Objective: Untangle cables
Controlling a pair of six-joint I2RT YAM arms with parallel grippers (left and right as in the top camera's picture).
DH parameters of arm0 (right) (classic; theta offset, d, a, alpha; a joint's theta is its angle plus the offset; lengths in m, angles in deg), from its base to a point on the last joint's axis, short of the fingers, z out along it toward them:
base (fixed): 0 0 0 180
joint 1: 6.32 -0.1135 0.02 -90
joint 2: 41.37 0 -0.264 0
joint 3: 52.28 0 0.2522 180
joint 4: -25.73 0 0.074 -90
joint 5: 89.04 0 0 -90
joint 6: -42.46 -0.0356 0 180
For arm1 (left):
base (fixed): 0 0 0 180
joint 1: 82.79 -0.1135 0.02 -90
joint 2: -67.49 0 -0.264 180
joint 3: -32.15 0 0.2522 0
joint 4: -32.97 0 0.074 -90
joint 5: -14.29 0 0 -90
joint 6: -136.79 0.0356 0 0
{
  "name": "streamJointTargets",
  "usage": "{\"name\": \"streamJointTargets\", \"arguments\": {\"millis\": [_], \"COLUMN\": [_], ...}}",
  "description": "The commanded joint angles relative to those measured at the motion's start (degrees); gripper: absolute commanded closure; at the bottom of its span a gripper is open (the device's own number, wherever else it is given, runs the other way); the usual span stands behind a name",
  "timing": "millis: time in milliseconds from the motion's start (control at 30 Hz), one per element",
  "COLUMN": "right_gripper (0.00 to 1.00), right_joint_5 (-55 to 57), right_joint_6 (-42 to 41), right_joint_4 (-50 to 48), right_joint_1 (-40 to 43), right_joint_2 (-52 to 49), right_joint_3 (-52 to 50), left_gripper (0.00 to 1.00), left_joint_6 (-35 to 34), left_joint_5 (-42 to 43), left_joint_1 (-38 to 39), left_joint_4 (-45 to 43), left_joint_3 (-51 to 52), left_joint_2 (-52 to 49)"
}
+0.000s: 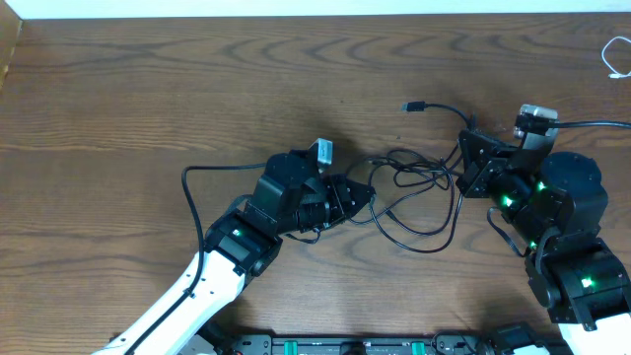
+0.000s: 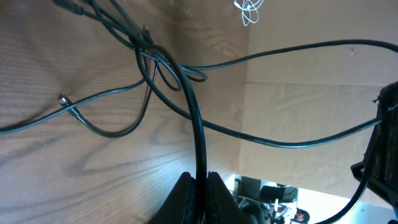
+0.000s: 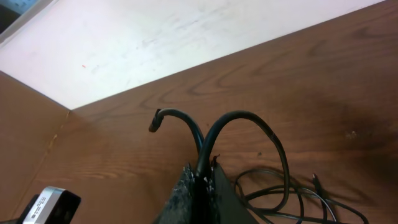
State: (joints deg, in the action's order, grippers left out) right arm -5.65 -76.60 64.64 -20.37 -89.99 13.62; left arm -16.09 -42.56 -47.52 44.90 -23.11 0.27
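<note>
Pulling apart looks to be the step in hand: the left pincer point(image 2: 200, 182) is clamped on one strand of the black cords point(image 1: 419, 192), knotted on the worktop point(image 1: 148, 89) between the arms; the right pincer point(image 3: 203, 175) is clamped on another strand at the knot's right edge. Next, I judge, the pincers should draw apart slowly, so loops slip free rather than tighten. Counted: one white cord point(image 1: 615, 57), well apart at the far right corner; black cords perhaps two or three, too interlaced to tell.

Tangled black cables point(image 1: 414, 173), looped — white cord point(image 1: 616, 57) apart.
</note>
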Motion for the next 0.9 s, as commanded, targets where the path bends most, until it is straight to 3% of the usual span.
{"name": "streamJointTargets", "arguments": {"millis": [0,233,333,600,767,867], "right_gripper": [0.98,0.99,0.99,0.99,0.99,0.99], "right_joint_5": [0.2,0.2,-0.3,-4.6,-8.2,-8.5], "right_joint_6": [0.8,-1.8,-1.9,-3.3,-4.1,-3.3], "right_joint_4": [0.0,2.7,2.7,5.1,3.9,1.2], "right_joint_1": [0.5,0.5,0.5,0.5,0.5,0.6], "right_joint_2": [0.6,-1.5,-2.4,-4.1,-4.7,-4.6], "right_joint_3": [1.5,1.5,1.5,1.5,1.5,1.5], "left_gripper": [0.93,0.92,0.93,0.93,0.92,0.93], "left_joint_6": [2.4,-2.1,-0.9,24.0,34.3,35.5], "left_joint_5": [1.3,0.5,0.5,0.5,0.2,-4.0], "left_joint_1": [0.0,0.0,0.0,0.0,-0.1,-0.1], "left_joint_4": [-0.5,-4.3,-5.0,-4.7,-4.0,0.3], "left_joint_3": [0.2,0.2,0.2,0.2,0.2,0.2], "left_joint_2": [0.3,0.3,0.3,0.2,-1.0,-2.0]}}
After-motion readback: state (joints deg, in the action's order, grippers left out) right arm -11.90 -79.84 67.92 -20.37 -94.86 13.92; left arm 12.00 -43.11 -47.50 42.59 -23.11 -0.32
